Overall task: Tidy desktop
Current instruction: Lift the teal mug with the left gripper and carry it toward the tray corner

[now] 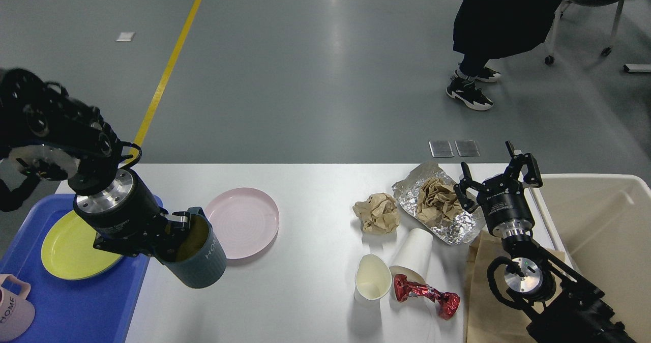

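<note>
The left gripper [175,231] clamps its fingers on one tilted grey-blue ceramic mug [196,256] above the wide white tabletop [310,200], near one pink plate [243,222], two paper cups [372,278], while the right gripper [496,177] spreads empty.

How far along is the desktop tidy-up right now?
Early. Done: a yellow plate and pink mug sit in the blue tray. In hand: left gripper grips the tilted grey mug. Left on the desktop: pink plate, crumpled paper, foil, two paper cups, red wrapper. Right gripper is open, holding nothing.
</note>
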